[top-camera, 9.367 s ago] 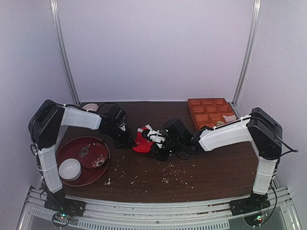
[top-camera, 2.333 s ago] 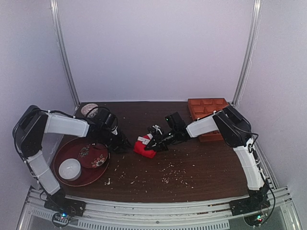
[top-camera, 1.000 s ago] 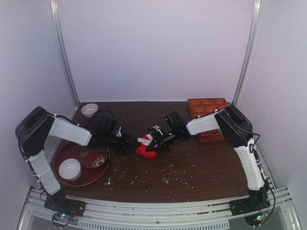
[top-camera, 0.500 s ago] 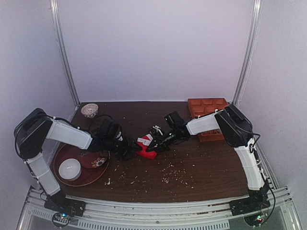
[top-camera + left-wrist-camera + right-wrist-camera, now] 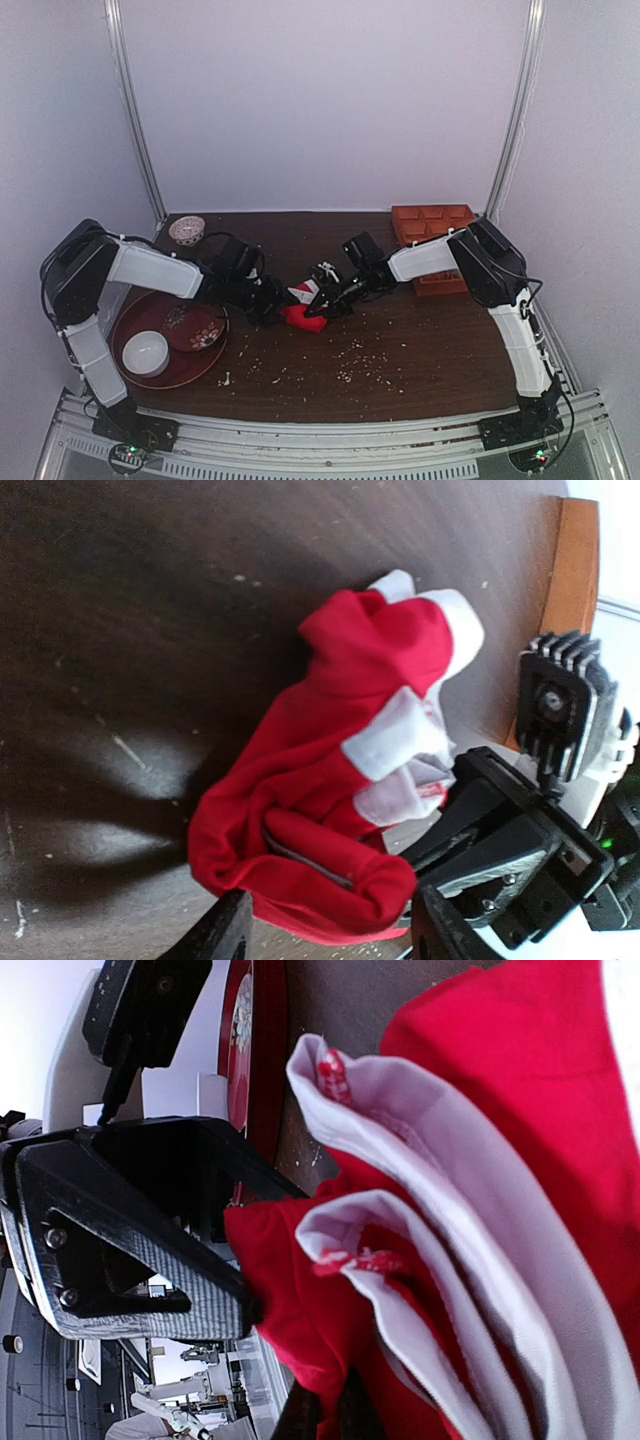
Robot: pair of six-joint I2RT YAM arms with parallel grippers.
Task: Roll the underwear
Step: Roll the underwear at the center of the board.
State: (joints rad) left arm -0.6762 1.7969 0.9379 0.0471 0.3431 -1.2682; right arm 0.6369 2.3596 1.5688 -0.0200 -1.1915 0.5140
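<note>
Underwear point(image 5: 300, 314) bunched on table point(image 5: 430, 350), near red tray point(image 5: 195, 365), toward table middle. Left gripper point(image 5: 274, 308): jaws spread wide, straddling bundle's red end. Right gripper point(image 5: 319, 302): pinched closed on red fabric, far side from tray.

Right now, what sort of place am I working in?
Probably a robot test booth, not a home: blank white walls with aluminium rails, a crumb-strewn wooden table, and staged props: red underwear, a red tray, an orange compartment tray.
</note>
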